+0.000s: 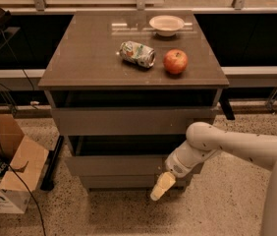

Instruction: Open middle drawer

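The three-drawer cabinet (pixel 55 102) stands in the middle of the camera view. The middle drawer (pixel 114 164) is a flat grey-brown front panel with no handle. It stands out a little, with a dark gap above it. My gripper (pixel 160 186) is pale yellow and points down and to the left. It sits in front of the cabinet's lower right, just below the middle drawer's front and over the bottom drawer front (pixel 119 182). My white arm (pixel 227 144) reaches in from the right.
On the cabinet top lie a crushed can (pixel 137 53), a red apple (pixel 176 61) and a white bowl (pixel 166 24). An open cardboard box (pixel 11 176) and black cables (pixel 1 127) are on the floor at the left. A railing runs behind.
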`<state>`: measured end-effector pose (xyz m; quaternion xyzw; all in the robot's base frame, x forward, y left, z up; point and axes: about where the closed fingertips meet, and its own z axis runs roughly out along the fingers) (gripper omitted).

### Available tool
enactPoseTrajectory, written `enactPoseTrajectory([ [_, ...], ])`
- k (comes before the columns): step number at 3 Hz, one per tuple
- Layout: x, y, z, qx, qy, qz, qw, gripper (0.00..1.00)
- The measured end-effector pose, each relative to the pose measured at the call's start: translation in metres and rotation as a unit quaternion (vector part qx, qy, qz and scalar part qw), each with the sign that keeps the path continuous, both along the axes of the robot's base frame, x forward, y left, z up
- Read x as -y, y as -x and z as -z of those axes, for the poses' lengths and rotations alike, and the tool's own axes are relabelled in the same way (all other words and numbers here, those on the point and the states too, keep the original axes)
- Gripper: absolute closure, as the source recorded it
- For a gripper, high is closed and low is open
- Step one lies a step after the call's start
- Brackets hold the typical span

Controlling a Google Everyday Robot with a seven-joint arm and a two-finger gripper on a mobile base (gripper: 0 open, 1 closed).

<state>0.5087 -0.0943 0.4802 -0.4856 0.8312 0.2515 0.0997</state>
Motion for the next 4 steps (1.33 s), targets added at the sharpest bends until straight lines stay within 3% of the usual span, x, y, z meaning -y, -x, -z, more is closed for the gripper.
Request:
enactPoseTrajectory([
  [1, -0.003, 0.025, -0.036, 0.034, 0.008, -0.014, 0.9993, 0.0],
  [2, -0.003, 0.028, -0.042, 0.056, 0.019, -0.019, 0.9981, 0.0],
  [3, 0.023, -0.025, -0.016, 0.061, 0.009, 0.0, 0.9981, 0.0],
  [4, 0.021, -0.021, -0.017, 0.061, 0.01, -0.002, 0.9981, 0.0],
])
